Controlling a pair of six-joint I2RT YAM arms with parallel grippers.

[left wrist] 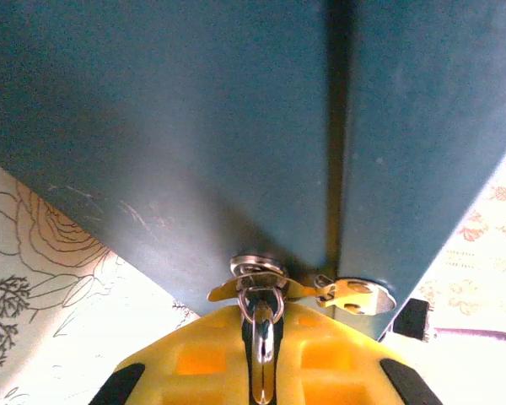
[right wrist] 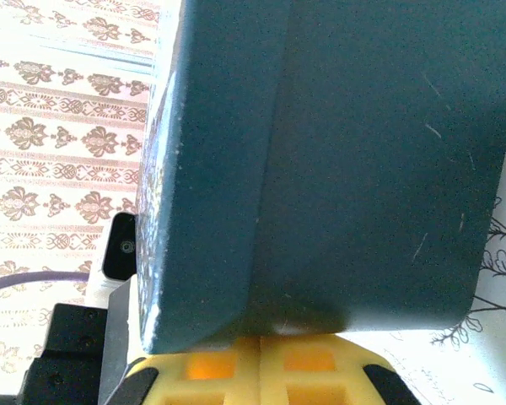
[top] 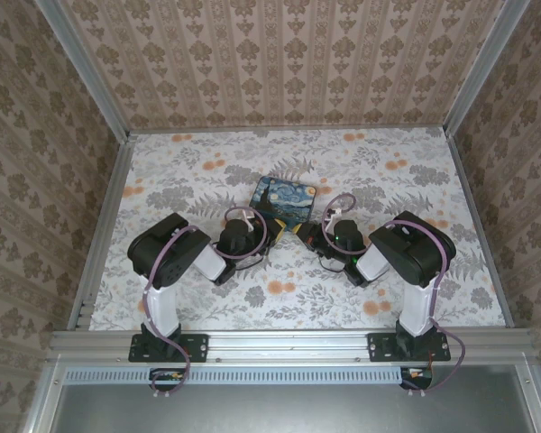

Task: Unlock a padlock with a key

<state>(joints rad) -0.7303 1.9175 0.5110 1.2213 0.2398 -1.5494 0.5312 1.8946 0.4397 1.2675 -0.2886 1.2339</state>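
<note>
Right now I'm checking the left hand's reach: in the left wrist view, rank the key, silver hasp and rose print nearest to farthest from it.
1. key, pinched in the left hand.
2. silver hasp, just to the right, at the box's lower edge.
3. rose print, far left on the tablecloth.
</note>
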